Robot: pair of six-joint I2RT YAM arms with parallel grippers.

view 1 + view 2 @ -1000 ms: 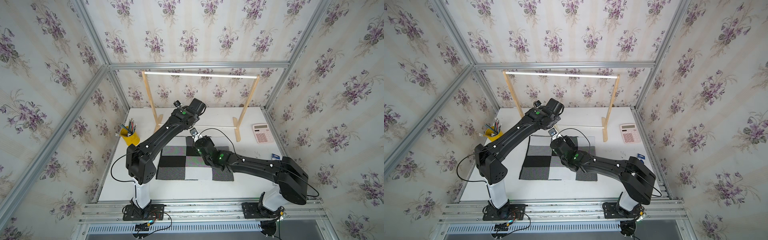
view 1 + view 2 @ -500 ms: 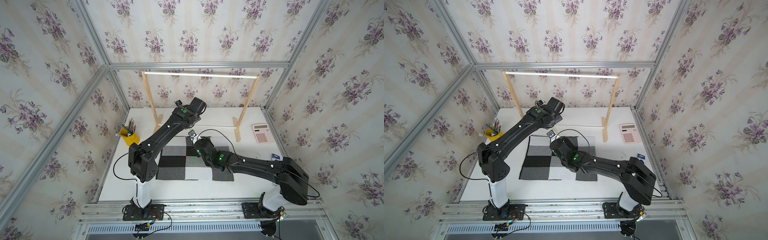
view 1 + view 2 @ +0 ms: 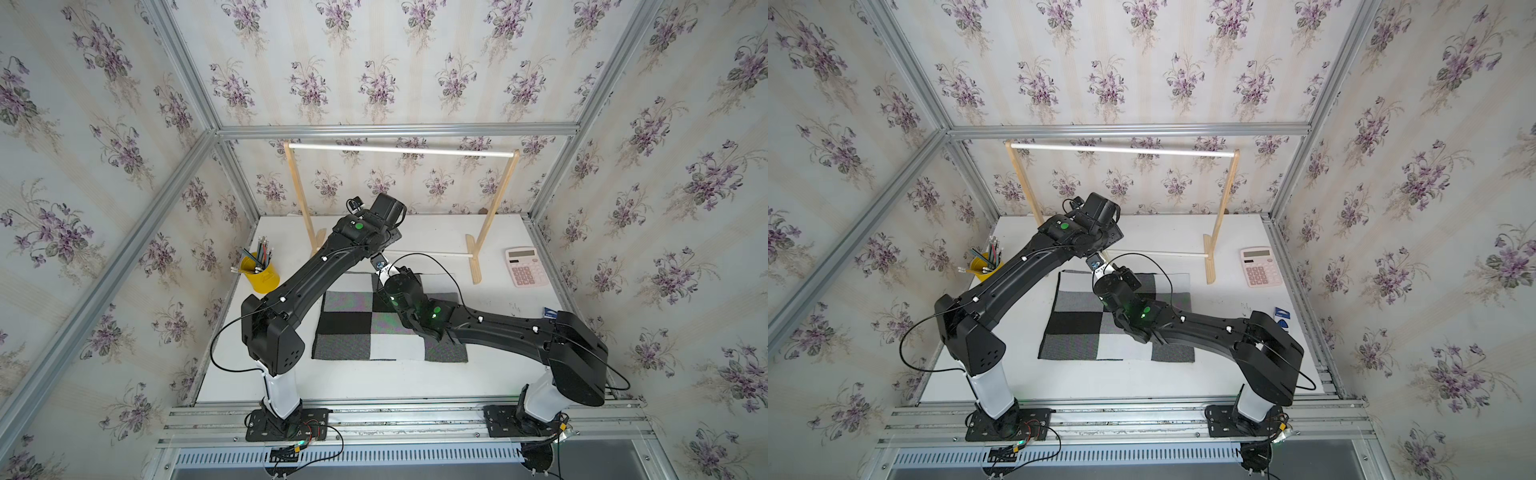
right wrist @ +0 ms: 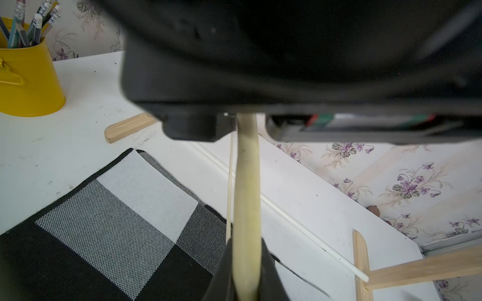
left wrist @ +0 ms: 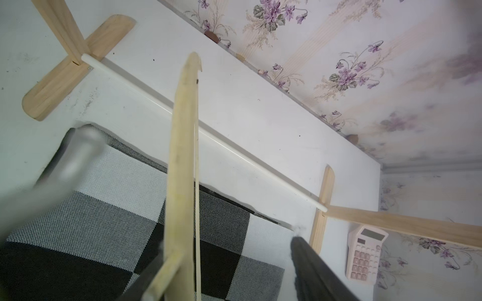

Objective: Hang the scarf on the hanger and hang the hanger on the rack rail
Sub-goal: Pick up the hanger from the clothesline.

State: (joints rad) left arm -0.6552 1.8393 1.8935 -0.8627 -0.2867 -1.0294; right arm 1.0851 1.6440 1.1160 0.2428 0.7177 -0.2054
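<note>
The scarf (image 3: 345,326) was seen lying flat on the white desk (image 3: 374,384) between the two arms, its long axis running from side to side, parallel to the lower rod of the wooden rack (image 5: 52,91) behind it, with its far edge just in front of that rod. The hanger (image 4: 246,195) was held off the desk above the far part of the scarf, largely hidden under the arms in both top views. In the right wrist view it was shown clamped between the dark fingers (image 4: 221,276) of the right end effector (image 4: 245,276), and from that grip its long axis ran straight away to the left end effector (image 5: 187,182), the thin lower bar lying alongside. In the left wrist view it was seen edge-on, its notched tip pointed toward the back wall and passing over the rack's lower rod, so that its axis lay across that of the scarf. The fingers (image 5: 313,268) of the left end effector were spread wide apart on either side of the hanger, and no contact with it could be made out. A yellow cup (image 3: 262,276) of pencils was set near the desk's left edge and a pink calculator (image 3: 525,268) near its right, both clear of the scarf.
</note>
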